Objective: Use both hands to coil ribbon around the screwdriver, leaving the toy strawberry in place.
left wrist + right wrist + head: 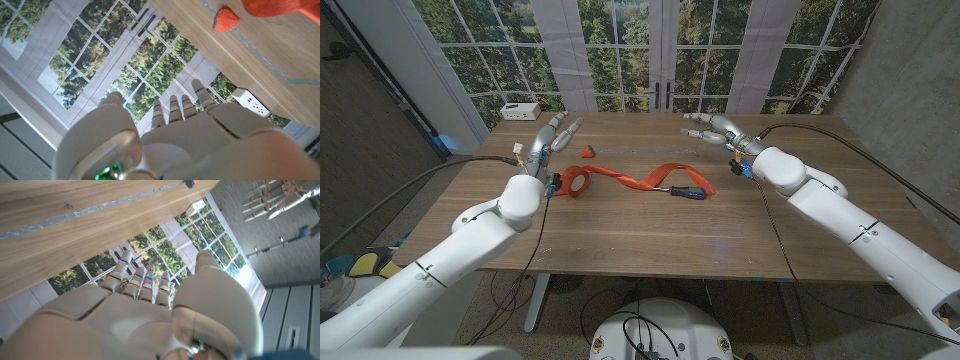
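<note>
Ribbon (620, 178) lies mid-table, its right end touching the screwdriver (688, 192). Strawberry (587, 151) sits farther back. Left hand (548, 136) and right hand (712, 127) hover, fingers spread, empty.

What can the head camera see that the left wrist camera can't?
The head view alone takes in the screwdriver lying on the ribbon's end, the right hand, and the white box in full. The left wrist view alone shows the palm of the left hand up close, fingers straight and holding nothing. Both show the toy strawberry, some orange ribbon, the wooden table and the window.
</note>
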Robot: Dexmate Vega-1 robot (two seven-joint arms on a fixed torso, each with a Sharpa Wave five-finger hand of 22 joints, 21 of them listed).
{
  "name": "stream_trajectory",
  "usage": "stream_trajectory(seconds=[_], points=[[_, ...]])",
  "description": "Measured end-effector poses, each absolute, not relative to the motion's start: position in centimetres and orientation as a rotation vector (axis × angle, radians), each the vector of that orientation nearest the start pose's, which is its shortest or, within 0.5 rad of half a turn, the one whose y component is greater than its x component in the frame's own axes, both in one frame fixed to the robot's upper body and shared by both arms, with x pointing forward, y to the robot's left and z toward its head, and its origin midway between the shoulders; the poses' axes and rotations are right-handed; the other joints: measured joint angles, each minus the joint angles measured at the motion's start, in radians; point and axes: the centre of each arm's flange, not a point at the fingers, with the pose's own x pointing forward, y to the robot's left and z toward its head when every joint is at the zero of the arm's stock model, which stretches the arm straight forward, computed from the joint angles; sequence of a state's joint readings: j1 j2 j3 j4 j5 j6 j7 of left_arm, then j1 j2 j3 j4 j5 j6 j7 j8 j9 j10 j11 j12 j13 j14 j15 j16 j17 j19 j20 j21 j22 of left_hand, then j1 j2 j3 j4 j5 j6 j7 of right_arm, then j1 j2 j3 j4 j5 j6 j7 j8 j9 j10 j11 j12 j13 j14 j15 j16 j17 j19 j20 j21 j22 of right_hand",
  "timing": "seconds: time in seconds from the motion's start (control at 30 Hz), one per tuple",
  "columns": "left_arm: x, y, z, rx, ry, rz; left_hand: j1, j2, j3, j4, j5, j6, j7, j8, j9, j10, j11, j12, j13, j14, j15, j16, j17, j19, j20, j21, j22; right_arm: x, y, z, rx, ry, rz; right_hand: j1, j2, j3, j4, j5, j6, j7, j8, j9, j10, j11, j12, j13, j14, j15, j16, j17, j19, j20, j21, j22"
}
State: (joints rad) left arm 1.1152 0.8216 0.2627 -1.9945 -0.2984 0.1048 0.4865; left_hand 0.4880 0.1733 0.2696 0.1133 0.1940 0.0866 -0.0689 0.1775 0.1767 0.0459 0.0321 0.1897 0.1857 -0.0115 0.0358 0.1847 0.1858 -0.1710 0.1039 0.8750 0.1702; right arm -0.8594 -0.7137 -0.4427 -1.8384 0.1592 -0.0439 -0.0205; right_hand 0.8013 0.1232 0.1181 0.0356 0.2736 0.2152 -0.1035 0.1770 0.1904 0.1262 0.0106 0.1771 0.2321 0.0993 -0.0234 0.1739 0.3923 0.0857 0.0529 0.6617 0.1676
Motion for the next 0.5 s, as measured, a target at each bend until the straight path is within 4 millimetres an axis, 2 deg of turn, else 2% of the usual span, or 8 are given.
stream_trajectory(seconds=[0.07,0.2,0.37,0.5], points=[[53.1,29.3,2.6,0.386,-0.706,0.104,-0.014,0.0,-0.002,0.011,0.002,-0.017,0.003,-0.001,0.0,-0.006,-0.005,0.0,0.0,-0.01,0.0,0.0,-0.001,-0.001,-0.004,-0.004,0.0,57.0,-20.4,4.4,-0.599,-0.71,0.28,-0.01,0.009,0.0,0.002,-0.009,-0.003,0.003,0.0,0.0,0.0,0.0,0.0,-0.003,-0.008,-0.002,0.004,-0.005,-0.001,-0.001,-0.004,0.0],[53.0,29.4,3.2,0.328,-0.77,0.036,-0.036,-0.004,-0.008,0.025,0.006,-0.035,0.021,-0.008,-0.003,-0.02,-0.012,0.0,0.0,-0.015,-0.006,0.0,-0.005,-0.001,-0.015,-0.014,0.0,56.9,-20.8,3.9,-0.514,-0.734,0.271,-0.066,0.009,-0.021,0.033,-0.029,-0.014,0.003,0.0,0.0,-0.004,0.004,0.004,-0.012,-0.016,0.005,0.008,-0.018,0.002,-0.005,-0.017,0.0],[53.4,30.0,3.4,0.279,-0.809,-0.016,-0.056,-0.008,-0.015,0.031,0.008,-0.053,0.028,-0.008,-0.005,-0.021,-0.011,0.0,-0.003,-0.028,-0.007,0.0,-0.005,-0.001,-0.015,-0.019,0.0,56.9,-21.2,3.3,-0.422,-0.756,0.254,-0.151,0.001,-0.052,0.071,-0.045,-0.014,0.003,0.004,0.0,-0.007,0.008,0.009,-0.023,-0.021,0.011,0.016,-0.039,0.004,-0.007,-0.037,0.0],[53.7,30.6,3.6,0.253,-0.827,-0.048,-0.069,-0.005,-0.015,0.039,0.01,-0.063,0.028,-0.008,-0.005,-0.021,-0.011,0.0,-0.005,-0.028,-0.007,0.0,-0.005,-0.001,-0.015,-0.021,0.0,57.1,-21.5,2.8,-0.358,-0.768,0.231,-0.217,0.0,-0.075,0.1,-0.045,-0.011,0.006,0.012,0.0,0.008,0.022,0.019,-0.028,-0.014,0.018,0.023,-0.054,0.021,-0.006,-0.048,0.0]])
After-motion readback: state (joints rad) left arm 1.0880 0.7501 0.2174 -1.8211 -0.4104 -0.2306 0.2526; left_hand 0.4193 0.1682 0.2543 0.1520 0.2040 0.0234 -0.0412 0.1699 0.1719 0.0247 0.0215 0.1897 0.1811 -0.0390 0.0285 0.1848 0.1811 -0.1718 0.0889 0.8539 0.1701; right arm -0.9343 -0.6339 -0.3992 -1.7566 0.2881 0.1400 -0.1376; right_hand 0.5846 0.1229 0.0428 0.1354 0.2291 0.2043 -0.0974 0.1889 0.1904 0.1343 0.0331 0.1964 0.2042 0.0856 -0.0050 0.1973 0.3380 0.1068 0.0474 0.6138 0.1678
